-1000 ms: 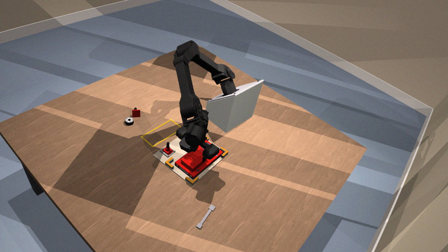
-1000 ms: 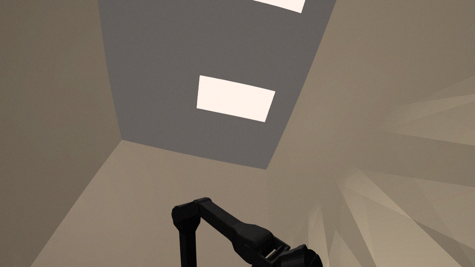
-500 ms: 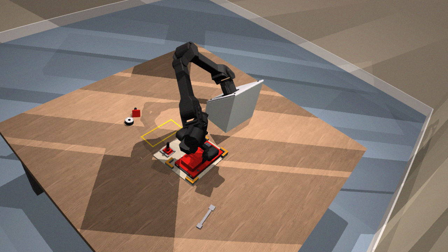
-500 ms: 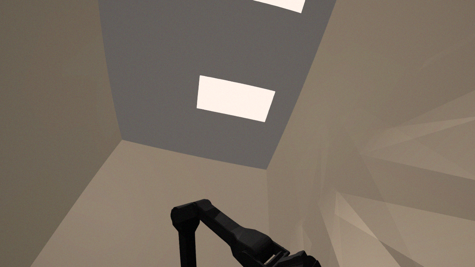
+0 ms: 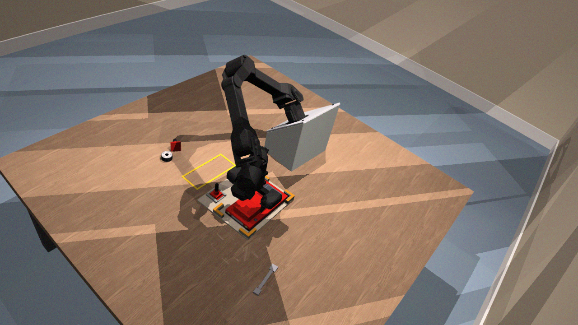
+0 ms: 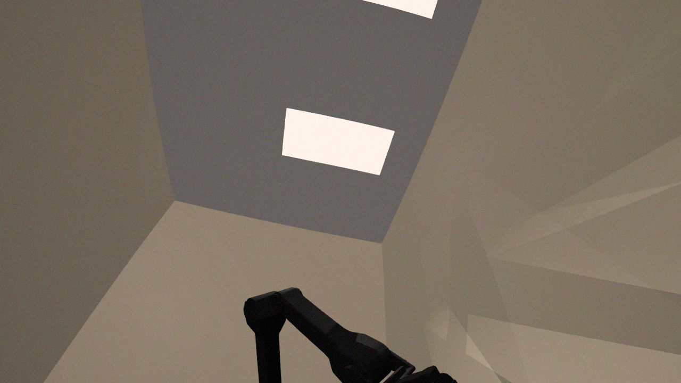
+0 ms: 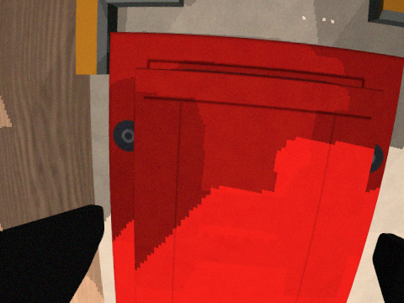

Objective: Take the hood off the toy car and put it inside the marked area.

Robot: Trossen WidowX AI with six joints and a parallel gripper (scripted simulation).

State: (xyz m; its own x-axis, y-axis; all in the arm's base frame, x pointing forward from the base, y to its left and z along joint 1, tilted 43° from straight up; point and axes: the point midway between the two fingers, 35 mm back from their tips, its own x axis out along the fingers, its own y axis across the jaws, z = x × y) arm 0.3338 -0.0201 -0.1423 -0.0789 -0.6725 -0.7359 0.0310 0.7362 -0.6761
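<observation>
The red toy car sits on a pale board. The raised red panel on top, seemingly the hood, is in place on the car. My gripper is open and empty, over the car; in the wrist view its black fingers appear on either side of the car. The arm hides part of the car in the top view, and I cannot tell the exact fingertip height. The marked area, a yellow outline on the table, has nothing inside it. The exterior view shows only the upper arm.
Orange corner brackets stand around the car. A red piece with a black post stands on the board. Beyond the marked area are a red block and a wheel. A grey bar and a tall pale box also show.
</observation>
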